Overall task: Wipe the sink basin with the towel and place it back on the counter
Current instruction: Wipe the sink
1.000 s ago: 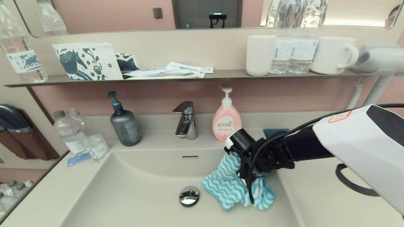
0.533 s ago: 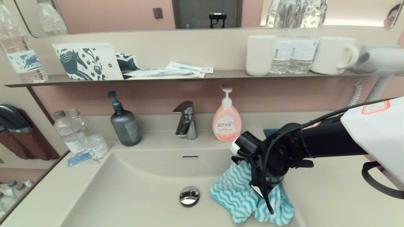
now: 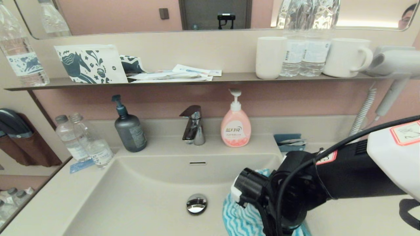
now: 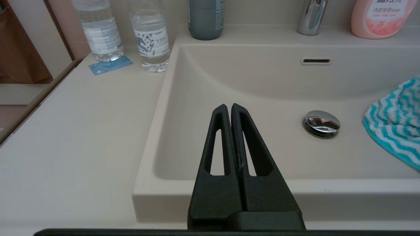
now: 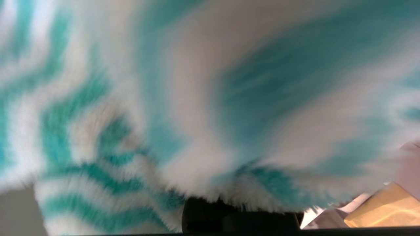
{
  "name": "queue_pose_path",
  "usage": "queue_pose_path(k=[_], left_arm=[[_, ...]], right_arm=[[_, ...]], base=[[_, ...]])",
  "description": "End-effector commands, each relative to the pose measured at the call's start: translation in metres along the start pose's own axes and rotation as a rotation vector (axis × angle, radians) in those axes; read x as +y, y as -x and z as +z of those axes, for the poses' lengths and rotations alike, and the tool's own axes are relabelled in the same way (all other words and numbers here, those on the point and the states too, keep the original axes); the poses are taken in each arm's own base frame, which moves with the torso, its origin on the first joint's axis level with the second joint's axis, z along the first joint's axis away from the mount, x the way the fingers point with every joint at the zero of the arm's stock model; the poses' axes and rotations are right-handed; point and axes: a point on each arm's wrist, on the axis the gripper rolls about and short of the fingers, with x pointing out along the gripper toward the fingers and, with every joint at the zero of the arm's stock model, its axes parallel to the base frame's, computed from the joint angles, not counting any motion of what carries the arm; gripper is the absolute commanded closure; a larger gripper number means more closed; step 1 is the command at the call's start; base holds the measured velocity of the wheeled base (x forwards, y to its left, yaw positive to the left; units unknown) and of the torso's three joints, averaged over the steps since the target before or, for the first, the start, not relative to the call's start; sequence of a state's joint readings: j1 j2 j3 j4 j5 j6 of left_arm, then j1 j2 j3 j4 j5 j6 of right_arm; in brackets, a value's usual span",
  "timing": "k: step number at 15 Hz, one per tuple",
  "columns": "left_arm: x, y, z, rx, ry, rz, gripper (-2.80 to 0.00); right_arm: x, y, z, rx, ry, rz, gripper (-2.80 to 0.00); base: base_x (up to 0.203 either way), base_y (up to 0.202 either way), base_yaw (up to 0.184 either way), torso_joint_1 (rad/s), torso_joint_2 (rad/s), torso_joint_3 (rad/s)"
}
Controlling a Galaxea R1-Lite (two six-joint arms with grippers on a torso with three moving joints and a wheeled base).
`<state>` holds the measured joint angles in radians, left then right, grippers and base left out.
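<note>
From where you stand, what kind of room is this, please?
Probably a bathroom, perhaps in a hotel: a sink with a faucet, a mirror above a shelf holding cups and bottled water, and a hair dryer on the wall.

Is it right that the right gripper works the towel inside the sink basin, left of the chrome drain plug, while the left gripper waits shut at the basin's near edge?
Not quite: the towel under the right gripper lies right of the drain plug, as the head view shows. The rest holds: it is inside the sink basin, and the left gripper waits shut at the near edge.
</note>
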<state>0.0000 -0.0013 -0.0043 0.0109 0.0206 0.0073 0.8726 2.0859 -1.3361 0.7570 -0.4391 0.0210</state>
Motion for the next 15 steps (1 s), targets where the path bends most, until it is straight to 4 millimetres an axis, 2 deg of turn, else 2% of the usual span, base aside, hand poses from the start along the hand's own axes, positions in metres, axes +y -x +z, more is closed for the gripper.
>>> queue_pose_path(k=[1,3,5,10,12,15], left_arm=[[0.000,0.000,0.000,0.001,0.000,0.001,0.00],[0.000,0.000,0.000,0.001,0.000,0.001,0.00],[0.000,0.000,0.000,0.001,0.000,0.001,0.00],[0.000,0.000,0.000,0.001,0.000,0.001,0.00],[0.000,0.000,0.000,0.001,0.000,0.001,0.00],[0.000,0.000,0.000,0.001,0.000,0.001,0.00]], right_arm=[[0.027,0.010,-0.007,-0.015,0.043,0.018,0.00],[0.050,0.015,-0.007,-0.032,0.062,0.045,0.00],[0.067,0.009,-0.001,-0.051,0.028,0.073,0.00],[0.092,-0.026,0.023,-0.121,-0.105,0.109,0.00],[0.096,-0.028,0.029,-0.147,-0.180,0.191,0.00],[0.083,-0.011,0.028,-0.152,-0.253,0.345,0.00]], base=[[0.000,0.000,0.000,0.000,0.00,0.000],[0.000,0.000,0.000,0.000,0.00,0.000],[0.000,0.000,0.000,0.000,0.00,0.000],[0.000,0.000,0.000,0.000,0.00,0.000],[0.000,0.000,0.000,0.000,0.00,0.000],[0.000,0.000,0.000,0.000,0.00,0.000]])
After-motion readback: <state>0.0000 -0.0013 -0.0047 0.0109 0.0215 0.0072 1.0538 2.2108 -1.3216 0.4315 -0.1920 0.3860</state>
